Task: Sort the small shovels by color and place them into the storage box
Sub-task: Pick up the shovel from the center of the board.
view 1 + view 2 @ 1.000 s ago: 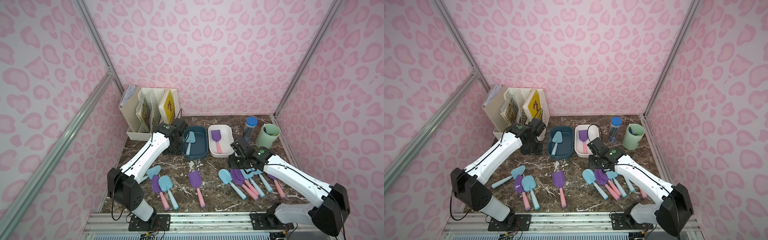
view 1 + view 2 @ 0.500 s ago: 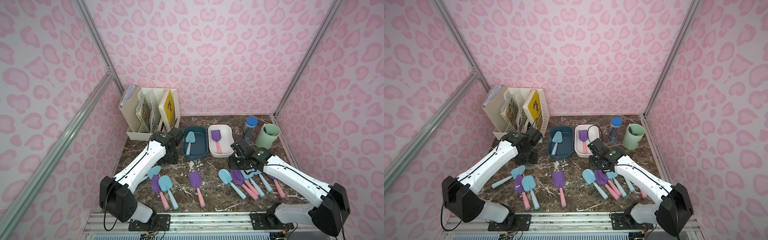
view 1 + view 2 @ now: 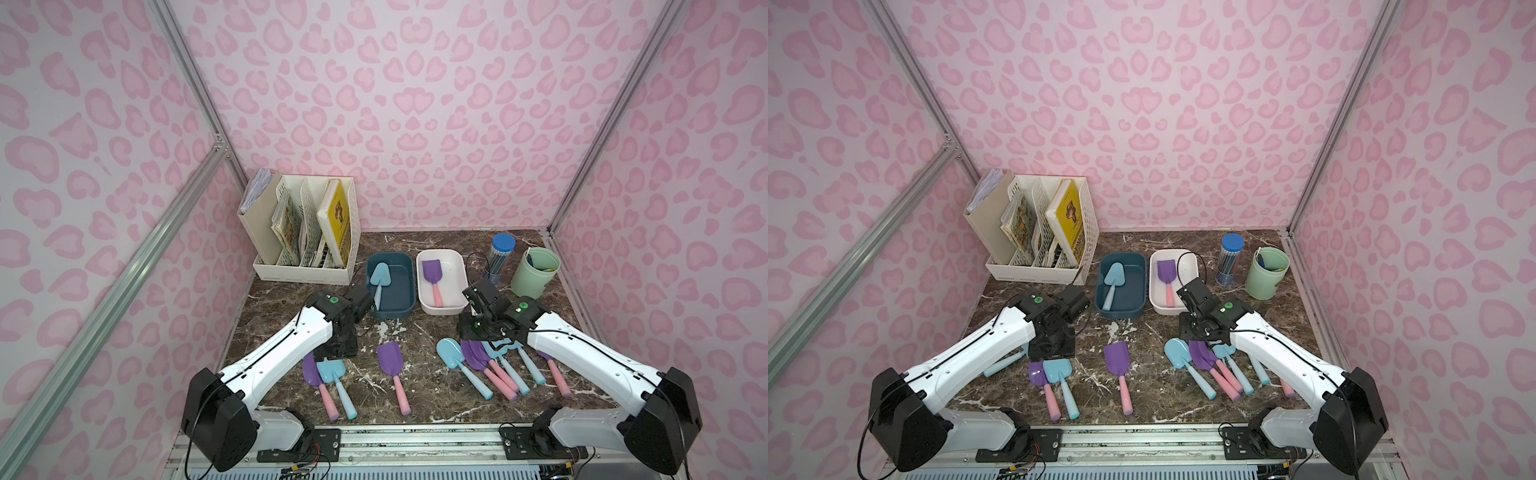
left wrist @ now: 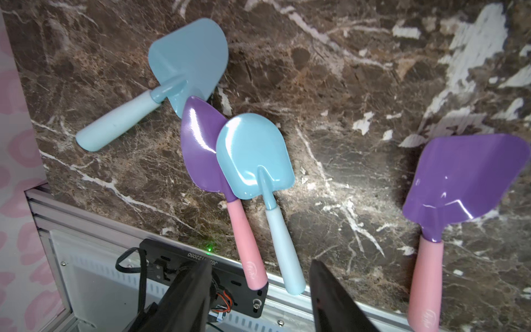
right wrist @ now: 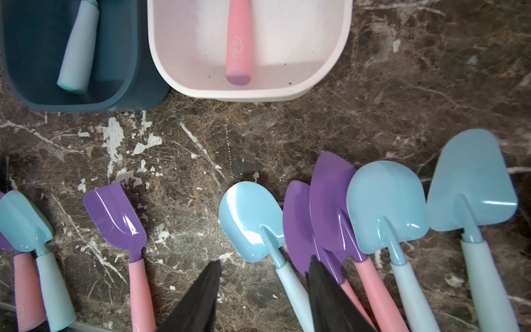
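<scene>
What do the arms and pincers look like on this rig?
The left arm and right arm have white tapered links, bulky black joint housings and thin black cables running along them. Each wrist carries a green dot. The left pincer and right pincer have plain black tapered fingers.

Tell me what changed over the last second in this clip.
The left tool drew back from beside the dark blue box toward the near edge and now hangs open over the front-left shovels. Nothing was taken or let go. The right tool, open over the right-hand shovels, the white box and every shovel stayed put.
</scene>
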